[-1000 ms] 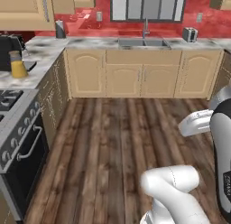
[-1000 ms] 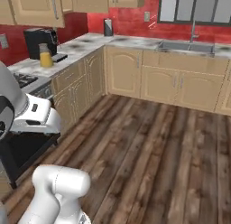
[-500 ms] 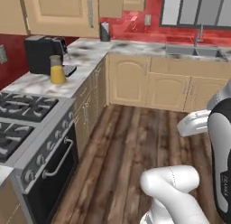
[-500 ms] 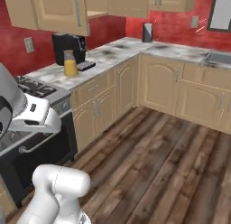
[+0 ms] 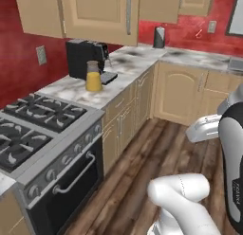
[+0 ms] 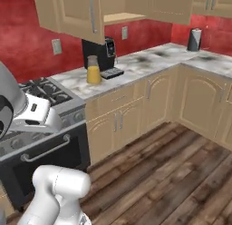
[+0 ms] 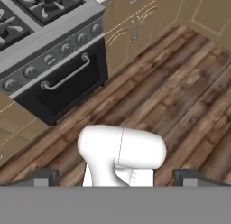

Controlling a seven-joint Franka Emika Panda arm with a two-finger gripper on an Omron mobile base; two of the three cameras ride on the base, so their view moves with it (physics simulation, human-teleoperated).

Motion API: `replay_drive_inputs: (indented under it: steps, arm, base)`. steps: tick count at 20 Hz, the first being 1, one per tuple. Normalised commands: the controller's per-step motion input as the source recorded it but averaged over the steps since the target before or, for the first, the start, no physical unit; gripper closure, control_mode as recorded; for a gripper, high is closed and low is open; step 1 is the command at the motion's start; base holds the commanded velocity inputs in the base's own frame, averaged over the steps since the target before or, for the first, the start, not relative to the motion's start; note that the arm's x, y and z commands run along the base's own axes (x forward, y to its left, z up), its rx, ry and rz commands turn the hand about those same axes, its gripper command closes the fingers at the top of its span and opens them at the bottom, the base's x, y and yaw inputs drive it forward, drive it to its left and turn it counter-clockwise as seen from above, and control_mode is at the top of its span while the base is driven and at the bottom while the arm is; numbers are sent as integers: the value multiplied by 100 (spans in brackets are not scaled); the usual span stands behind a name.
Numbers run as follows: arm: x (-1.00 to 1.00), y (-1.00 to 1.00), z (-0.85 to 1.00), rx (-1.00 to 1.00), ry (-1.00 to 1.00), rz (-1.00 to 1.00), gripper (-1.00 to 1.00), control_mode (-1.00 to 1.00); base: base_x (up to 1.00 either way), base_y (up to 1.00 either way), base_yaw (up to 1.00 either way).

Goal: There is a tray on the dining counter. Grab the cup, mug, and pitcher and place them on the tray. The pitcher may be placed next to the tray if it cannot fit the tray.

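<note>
Red walls (image 5: pixel 19 58), tan cabinets (image 6: pixel 131 115) under marble worktop (image 5: pixel 123 68), upper cabinets (image 5: pixel 95 13) above. Dark wood plank floor (image 7: pixel 180 96) directly ahead of end effector. Gas stove (image 5: pixel 33 130) with black oven door (image 7: pixel 63 90) beyond floor. Black coffee machine (image 6: pixel 103 51) on worktop.

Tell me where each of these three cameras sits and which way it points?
Left base view: rides behind the arm's left, facing the stove and the pitcher by the coffee machine; white arm at lower right.
Right base view: behind the arm's right, facing the same pitcher, coffee machine and stove; arm at lower left.
Hand view: on the hand, looking down at the oven door and wood floor; open gripper.
</note>
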Motion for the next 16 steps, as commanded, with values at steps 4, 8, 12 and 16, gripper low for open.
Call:
replay_drive_inputs:
  steps: [4,8,12,16]
  arm:
    - [0,0,0,0,0,0,-100,100]
    - [0,0,0,0,0,0,-100,100]
    - [0,0,0,0,0,0,-100,100]
    - [0,0,0,0,0,0,-100,100]
  base:
    - [13,-45,42]
    - [0,-64,38]
    - [0,-75,42]
    - [2,-83,42]
